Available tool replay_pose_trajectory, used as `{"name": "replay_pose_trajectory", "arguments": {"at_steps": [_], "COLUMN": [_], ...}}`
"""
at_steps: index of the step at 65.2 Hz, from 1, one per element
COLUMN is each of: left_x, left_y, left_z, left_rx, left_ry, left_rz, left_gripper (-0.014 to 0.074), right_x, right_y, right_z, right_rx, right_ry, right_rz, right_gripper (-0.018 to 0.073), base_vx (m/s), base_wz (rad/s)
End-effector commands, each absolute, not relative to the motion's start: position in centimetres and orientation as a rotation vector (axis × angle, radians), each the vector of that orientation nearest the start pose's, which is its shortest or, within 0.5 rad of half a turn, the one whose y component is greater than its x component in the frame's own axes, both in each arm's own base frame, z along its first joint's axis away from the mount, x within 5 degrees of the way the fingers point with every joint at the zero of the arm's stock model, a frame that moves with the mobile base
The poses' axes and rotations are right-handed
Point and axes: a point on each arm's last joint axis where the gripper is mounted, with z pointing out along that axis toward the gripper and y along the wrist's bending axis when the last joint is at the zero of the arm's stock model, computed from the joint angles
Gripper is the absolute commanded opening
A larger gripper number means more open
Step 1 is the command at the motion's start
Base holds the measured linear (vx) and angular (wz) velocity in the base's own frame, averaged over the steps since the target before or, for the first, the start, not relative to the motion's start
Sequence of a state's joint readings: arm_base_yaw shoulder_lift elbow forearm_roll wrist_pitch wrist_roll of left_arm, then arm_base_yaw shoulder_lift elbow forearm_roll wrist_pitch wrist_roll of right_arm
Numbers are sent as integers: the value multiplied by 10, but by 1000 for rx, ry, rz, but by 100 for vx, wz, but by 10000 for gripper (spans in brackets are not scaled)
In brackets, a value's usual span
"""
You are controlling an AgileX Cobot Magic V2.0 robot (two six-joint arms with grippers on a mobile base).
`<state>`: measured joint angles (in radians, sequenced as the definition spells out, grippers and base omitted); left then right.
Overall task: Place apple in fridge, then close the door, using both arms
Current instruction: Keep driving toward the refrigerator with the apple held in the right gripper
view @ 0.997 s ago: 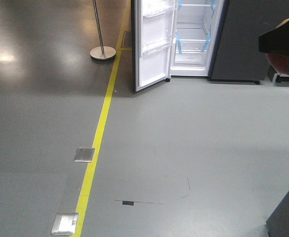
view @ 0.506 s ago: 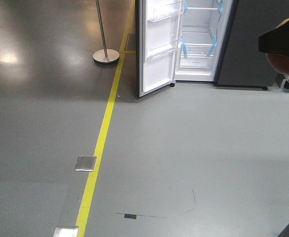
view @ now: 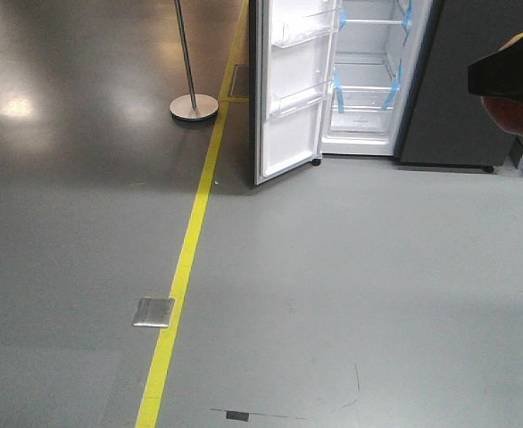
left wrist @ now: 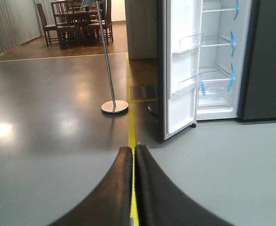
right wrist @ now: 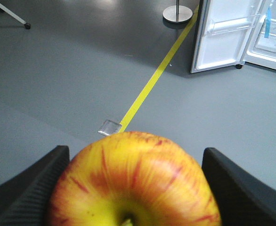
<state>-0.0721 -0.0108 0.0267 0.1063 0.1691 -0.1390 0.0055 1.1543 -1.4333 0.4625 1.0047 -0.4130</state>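
Front view: the fridge (view: pixel 369 71) stands well ahead with its door (view: pixel 288 98) wide open. The apple (view: pixel 513 116) hangs at the right edge, nowhere near a shelf.

Left wrist: the left gripper (left wrist: pixel 133 153) is pinched together and empty. Steering in, I could clip that door's edge.

Right wrist: the right gripper (right wrist: pixel 135 155) clamps the apple between both fingers. The skin is glossy, so a jolt might slip it.

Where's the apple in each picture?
Front view: apple at the right edge, partly hidden by something black.
Left wrist: not in it.
Right wrist: apple fills the bottom middle.
Shared landmark: the yellow floor line running up to the open door.
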Motion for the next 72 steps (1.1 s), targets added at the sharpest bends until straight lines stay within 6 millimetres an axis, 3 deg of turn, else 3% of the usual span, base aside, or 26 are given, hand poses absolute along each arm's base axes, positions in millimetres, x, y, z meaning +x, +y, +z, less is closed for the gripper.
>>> {"name": "replay_pose_trajectory", "arguments": {"at_steps": [1,72], "left_x": [56,56], "left_y": [-3,-3], "left_z": [192,192], "left_rx": [17,17], "left_ry": [1596,1596], "left_rz": [-79,-79], "left_gripper": [-8,-8], "right_x": [211,211], "right_y": [35,35], "right_z": [479,479], "right_rx": [-358,-358], "right_ry": [1978,1978], "right_rz": [321,321], "right_gripper": [179,179], "base_vx": [15,14], "base_wz": [-1,-1]}}
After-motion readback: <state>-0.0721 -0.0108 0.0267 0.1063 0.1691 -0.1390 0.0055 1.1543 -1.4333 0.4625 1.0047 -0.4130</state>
